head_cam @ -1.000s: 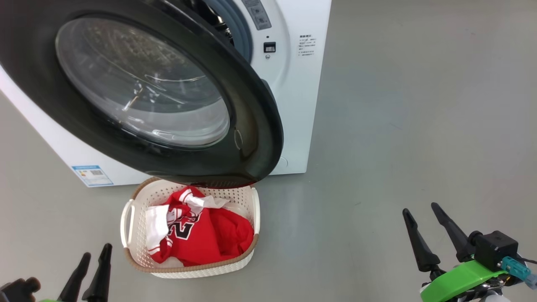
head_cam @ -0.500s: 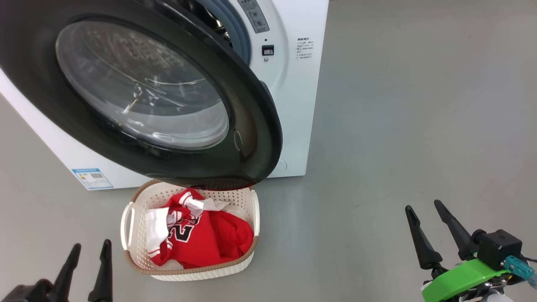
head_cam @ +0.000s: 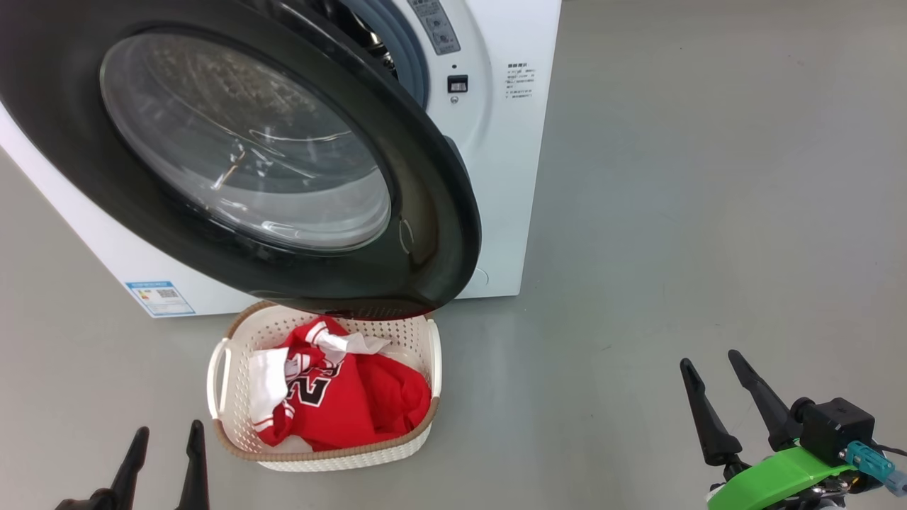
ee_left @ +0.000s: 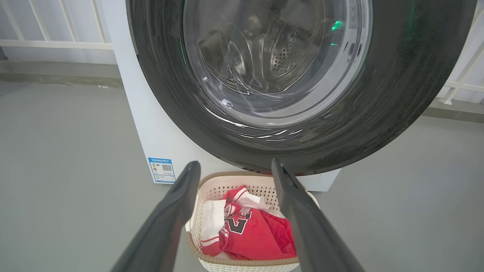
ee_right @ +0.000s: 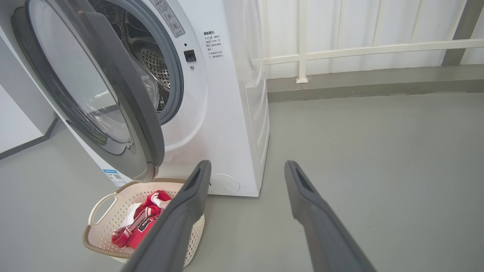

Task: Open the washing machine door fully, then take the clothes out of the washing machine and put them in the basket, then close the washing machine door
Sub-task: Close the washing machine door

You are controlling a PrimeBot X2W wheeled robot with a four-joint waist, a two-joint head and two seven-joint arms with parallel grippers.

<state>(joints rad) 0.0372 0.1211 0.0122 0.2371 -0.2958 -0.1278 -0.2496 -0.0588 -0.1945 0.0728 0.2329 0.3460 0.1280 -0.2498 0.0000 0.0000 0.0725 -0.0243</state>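
The washing machine door point(head_cam: 432, 234) stands swung open, its black rim point(ee_left: 408, 94) and glass bowl point(ee_right: 94, 102) hanging over the basket point(head_cam: 433, 361). Red clothes point(head_cam: 368, 404) with the number jersey lie inside the basket point(ee_left: 211, 187), also seen as clothes point(ee_left: 257, 234) and clothes point(ee_right: 145, 219) in basket point(ee_right: 100, 204). The white washing machine point(head_cam: 510, 156) shows its drum point(ee_right: 151, 64) behind the door. My left gripper point(head_cam: 164, 438) is open at the lower left, beside the basket. My right gripper point(head_cam: 708, 361) is open at the lower right, far from everything.
Grey floor point(head_cam: 708, 177) spreads wide to the right of the machine. A white railing point(ee_right: 340, 49) and a low kerb run behind the machine. A blue label point(head_cam: 159, 297) sits low on the machine's front.
The left gripper has slid down and right toward the picture's bottom edge. The head camera shifted slightly; door, basket and clothes stay put.
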